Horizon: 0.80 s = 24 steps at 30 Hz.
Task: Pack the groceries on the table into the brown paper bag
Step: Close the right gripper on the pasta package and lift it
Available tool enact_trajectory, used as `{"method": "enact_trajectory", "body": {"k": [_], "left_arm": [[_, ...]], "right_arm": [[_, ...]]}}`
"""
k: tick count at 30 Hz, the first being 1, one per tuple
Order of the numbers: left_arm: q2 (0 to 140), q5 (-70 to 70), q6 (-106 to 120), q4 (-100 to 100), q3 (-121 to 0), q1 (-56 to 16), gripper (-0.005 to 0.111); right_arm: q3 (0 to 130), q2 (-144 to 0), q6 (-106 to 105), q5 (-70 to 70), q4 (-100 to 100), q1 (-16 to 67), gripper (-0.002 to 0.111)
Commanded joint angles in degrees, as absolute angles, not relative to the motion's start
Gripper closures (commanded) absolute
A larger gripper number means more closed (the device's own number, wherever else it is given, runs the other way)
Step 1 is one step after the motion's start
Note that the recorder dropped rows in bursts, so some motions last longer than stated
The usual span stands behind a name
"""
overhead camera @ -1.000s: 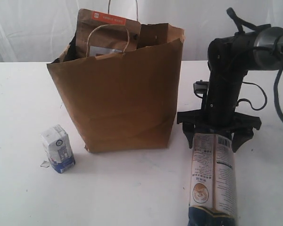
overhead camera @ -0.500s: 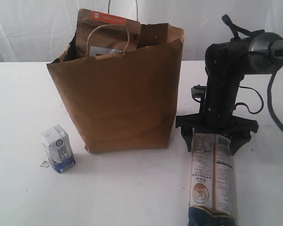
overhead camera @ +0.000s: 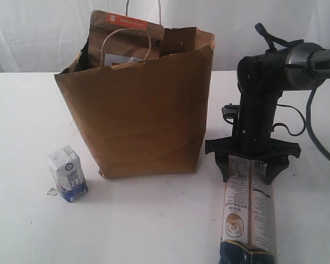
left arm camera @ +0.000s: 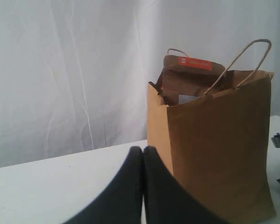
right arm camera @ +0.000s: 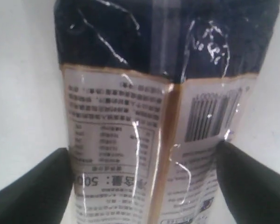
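Paper bag (overhead camera: 143,115) stands on table (overhead camera: 22,110), centre of frame, slightly left. Pouch (overhead camera: 126,33) upright inside bag, top above rim, toward bag's left side. Carton (overhead camera: 68,174) on table at lower left, near bag's lower left corner, not touching. Long packet (overhead camera: 247,209) lies flat on table at lower right, right of bag, running to bottom edge. Right gripper (overhead camera: 248,171) straddles packet's upper end, one finger each side.

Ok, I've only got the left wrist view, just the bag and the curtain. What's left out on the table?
Observer: In the exterior view, a small white-blue carton stands left of the brown paper bag, apart from it.
Operator: Anything else?
Observer: A long dark-blue packet lies flat to the bag's right.
Operator: And the right jaws?
Observer: They're down over the packet's barcode end, spread on either side of it.
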<state>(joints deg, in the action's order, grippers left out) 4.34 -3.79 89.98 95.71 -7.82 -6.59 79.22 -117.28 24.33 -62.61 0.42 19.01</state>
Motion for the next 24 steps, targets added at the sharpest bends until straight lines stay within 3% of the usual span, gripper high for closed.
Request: {"method": "enact_trajectory", "body": {"k": [1, 3, 11, 24], "left_arm": [[4.5, -4.2, 89.9, 96.5, -8.0, -6.4, 0.107], [4.5, -4.2, 89.9, 96.5, -8.0, -6.4, 0.107], [4.5, -4.2, 89.9, 96.5, -8.0, -6.4, 0.107], [4.5, -4.2, 89.9, 96.5, -8.0, -6.4, 0.107]], "right_arm": [[79.2, -117.4, 23.8, -62.7, 0.8, 19.3, 0.039], [79.2, -117.4, 23.8, -62.7, 0.8, 19.3, 0.048], [79.2, -117.2, 11.6, -69.5, 4.3, 19.3, 0.106], [79.3, -98.7, 4.9, -66.3, -5.3, 19.1, 0.108]]}}
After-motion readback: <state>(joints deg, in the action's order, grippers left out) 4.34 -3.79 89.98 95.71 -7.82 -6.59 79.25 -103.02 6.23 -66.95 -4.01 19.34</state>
